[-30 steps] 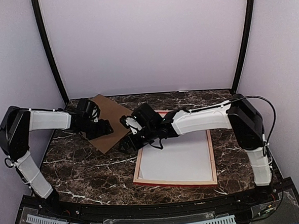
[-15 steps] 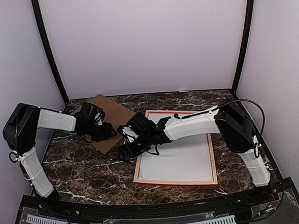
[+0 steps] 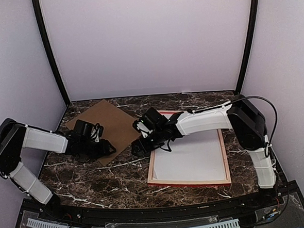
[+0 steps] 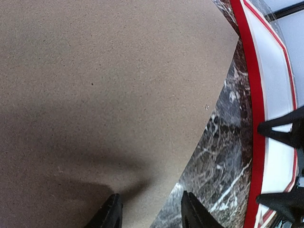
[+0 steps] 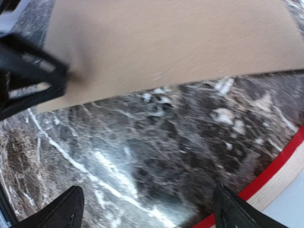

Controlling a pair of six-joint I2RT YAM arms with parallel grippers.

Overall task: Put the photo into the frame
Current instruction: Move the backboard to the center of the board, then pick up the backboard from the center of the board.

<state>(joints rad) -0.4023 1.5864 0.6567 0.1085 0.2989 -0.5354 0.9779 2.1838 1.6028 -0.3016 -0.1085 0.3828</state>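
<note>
left gripper (image 3: 107, 147) lower now, perhaps astride board (image 3: 108, 119) edge

A dark marble bench (image 3: 94, 174), veined with white, is seen. A brown backing board (image 3: 111, 121) is laid flat on its far left part. The frame (image 3: 190, 183) is laid flat to the right, near the board's corner, with bare marble between them.

Large thin rectangular wooden picture frame (image 3: 190, 183), red with pale wood, lying flat on the dark marble table (image 3: 94, 179) to my right of centre, slightly skewed. A plain white sheet (image 3: 191, 160) fills its opening. I cannot tell whether this is the photo's back.
</note>
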